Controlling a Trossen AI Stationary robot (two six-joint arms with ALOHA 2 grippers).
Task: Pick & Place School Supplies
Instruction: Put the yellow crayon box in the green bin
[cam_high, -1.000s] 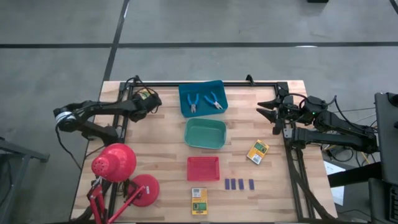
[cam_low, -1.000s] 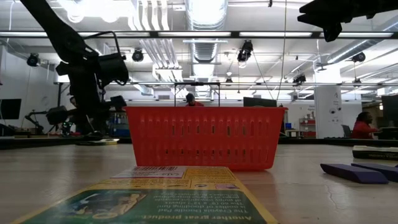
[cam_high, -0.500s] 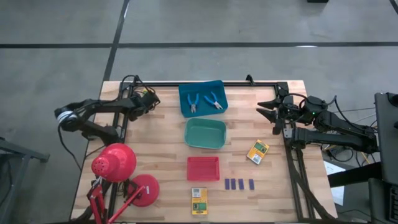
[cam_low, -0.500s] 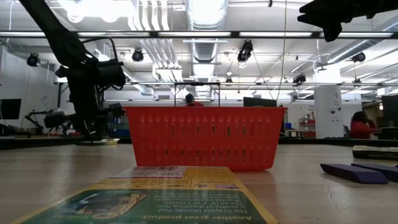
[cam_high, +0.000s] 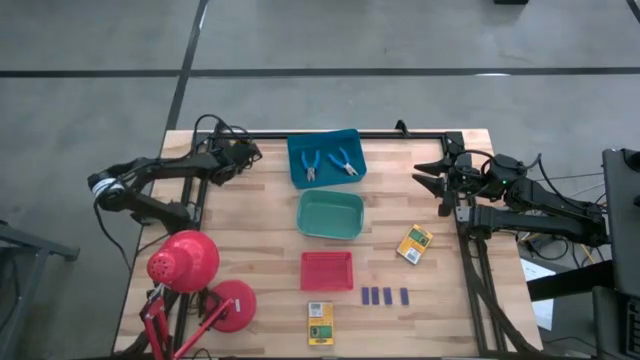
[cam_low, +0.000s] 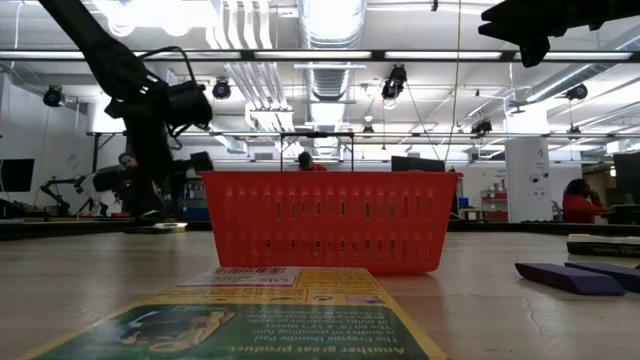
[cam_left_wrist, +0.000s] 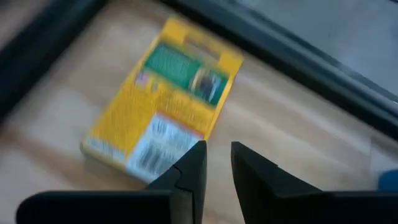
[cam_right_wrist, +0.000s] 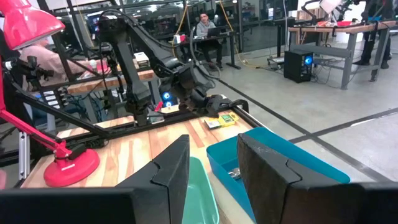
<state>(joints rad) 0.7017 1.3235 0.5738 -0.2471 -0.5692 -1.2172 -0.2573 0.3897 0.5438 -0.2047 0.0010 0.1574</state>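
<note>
Left wrist view puts a yellow-and-green box (cam_left_wrist: 161, 124) just ahead of the left gripper (cam_left_wrist: 217, 152), lying flat on the desk beside the black frame rail. From above we place it at the left corner of the desk (cam_high: 260, 250) away from the red lamp (cam_high: 185, 262). The left gripper's jaws stand only a narrow slit apart and hold nothing.

Over the last second the left gripper (cam_high: 240, 153) has swung a little along that corner and now sits closer to the rail, over the box. Its jaws have kept the same slit. We judge this is lining up, not a grasp. The slit looks narrower than the box, so the jaws would have to widen before they could take it.

The other supplies have not stirred. Both blue-handled tools (cam_high: 328, 163) lie in the blue tray (cam_high: 352, 135). A second box (cam_high: 415, 243) lies toward the right edge, a third (cam_high: 320, 322) by the edge nearest the lamp's side, and the four dark blocks (cam_high: 385, 296) sit in a row between them. The green tray (cam_high: 305, 225) and red tray (cam_high: 327, 270) look empty.

The right gripper (cam_high: 432, 172) has stayed at the right edge, jaws partly open and holding nothing. So most of the sorting looks undone.
</note>
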